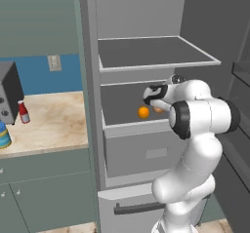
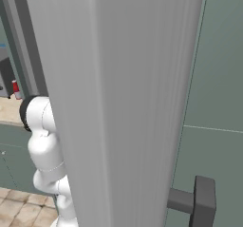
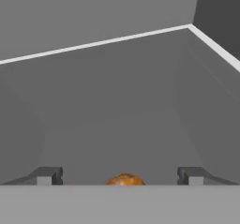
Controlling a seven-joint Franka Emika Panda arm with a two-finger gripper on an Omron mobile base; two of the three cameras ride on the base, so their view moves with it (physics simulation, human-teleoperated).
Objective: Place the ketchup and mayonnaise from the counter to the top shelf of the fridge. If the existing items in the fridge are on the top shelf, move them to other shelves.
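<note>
The fridge (image 1: pixel 90 81) stands open. On its second shelf (image 1: pixel 122 121), under the top shelf (image 1: pixel 151 51), lie a bright orange fruit (image 1: pixel 143 112) and a brownish-orange lump (image 1: pixel 159 109). My gripper (image 1: pixel 154 102) reaches into that second shelf just above the lump. In the hand view the gripper (image 3: pixel 119 176) is open, its fingertips (image 3: pixel 47 175) wide apart, and the lump (image 3: pixel 124 180) sits between them without touching either. The ketchup (image 1: pixel 23 111) stands on the counter (image 1: pixel 53 125) to the left, also visible as the ketchup (image 2: pixel 16 89). The mayonnaise (image 1: pixel 4 135) sits at the counter's left edge.
A dark appliance (image 1: pixel 7 95) stands on the counter behind the ketchup. A grey drawer (image 1: pixel 146 151) lies below the second shelf. The open fridge door (image 2: pixel 128 102) with its dark handle (image 2: pixel 194 200) stands close on the arm's right side.
</note>
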